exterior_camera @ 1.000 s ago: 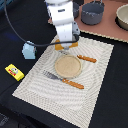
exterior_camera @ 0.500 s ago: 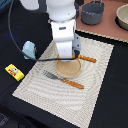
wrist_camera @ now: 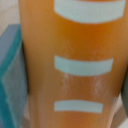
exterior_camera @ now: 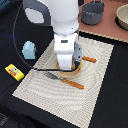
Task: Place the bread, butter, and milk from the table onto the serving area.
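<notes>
The arm's wrist sits low over the plate (exterior_camera: 75,68) on the mat (exterior_camera: 95,90), hiding most of it. In the wrist view the bread (wrist_camera: 75,65) fills the frame, 3 pale slashes across its orange top, flanked closely by the fingers (wrist_camera: 12,75), which appear closed on it. The milk (exterior_camera: 29,50) stands just off the mat's edge, and the butter (exterior_camera: 14,72) lies on the dark surface (exterior_camera: 10,100), apart from the mat. 2 orange-handled utensils (exterior_camera: 75,84) lie beside the plate.

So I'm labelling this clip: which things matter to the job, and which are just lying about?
Job: bread at the tool, butter, milk, placemat with plate.
Lying about: grey pot, board, bowl.
</notes>
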Available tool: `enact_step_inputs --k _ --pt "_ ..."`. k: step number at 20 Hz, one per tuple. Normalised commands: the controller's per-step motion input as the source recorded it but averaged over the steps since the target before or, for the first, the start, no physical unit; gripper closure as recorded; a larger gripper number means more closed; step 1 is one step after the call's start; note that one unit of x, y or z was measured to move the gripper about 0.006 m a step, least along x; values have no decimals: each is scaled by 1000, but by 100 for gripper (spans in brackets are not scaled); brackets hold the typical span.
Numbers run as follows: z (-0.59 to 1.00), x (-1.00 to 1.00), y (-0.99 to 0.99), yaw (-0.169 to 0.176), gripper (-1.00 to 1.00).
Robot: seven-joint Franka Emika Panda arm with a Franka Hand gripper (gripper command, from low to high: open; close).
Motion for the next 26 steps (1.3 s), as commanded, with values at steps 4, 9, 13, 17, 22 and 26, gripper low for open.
enact_step_inputs --k 4,9,13,17,22,26 --pt "507 73 24 0 -100" --pt "242 -546 -182 -26 -100" --pt "35 -716 -389 -56 -100" --pt "0 -740 -381 -61 -100" --pt "15 -792 -349 -73 -100" --pt "180 -774 -289 -149 -100"
